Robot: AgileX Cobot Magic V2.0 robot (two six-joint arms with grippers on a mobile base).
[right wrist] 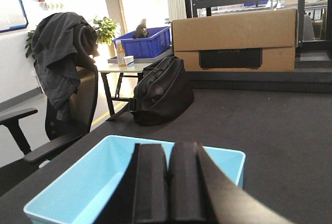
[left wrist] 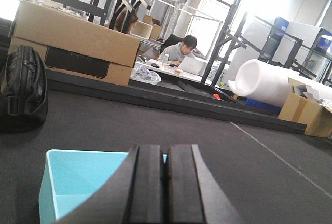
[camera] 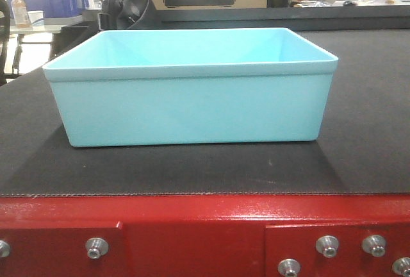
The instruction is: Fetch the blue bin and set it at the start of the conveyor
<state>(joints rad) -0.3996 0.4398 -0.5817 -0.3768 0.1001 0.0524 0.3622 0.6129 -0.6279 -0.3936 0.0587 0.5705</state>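
Resting flat on the conveyor start, the blue bin stands upright with its opening facing up and nothing visible inside; its near wall sits a short way back from the red frame edge, whose silver bolt heads line the front. In the left wrist view the left gripper has its two dark pads pressed together with no gap between them and nothing caught there; the bin lies below and beyond the jaws, offset toward their left side, and no contact with it can be seen. In the right wrist view the right gripper is likewise closed pad to pad and carries nothing; the bin lies directly beneath and ahead of the jaws, its far rim showing past the fingertips, though whether the pads touch the bin floor cannot be judged from this angle. Beyond the right jaws a black bag rests on the belt; a cardboard box stands farther back; an office chair draped with a jacket stands off the belt to the left.
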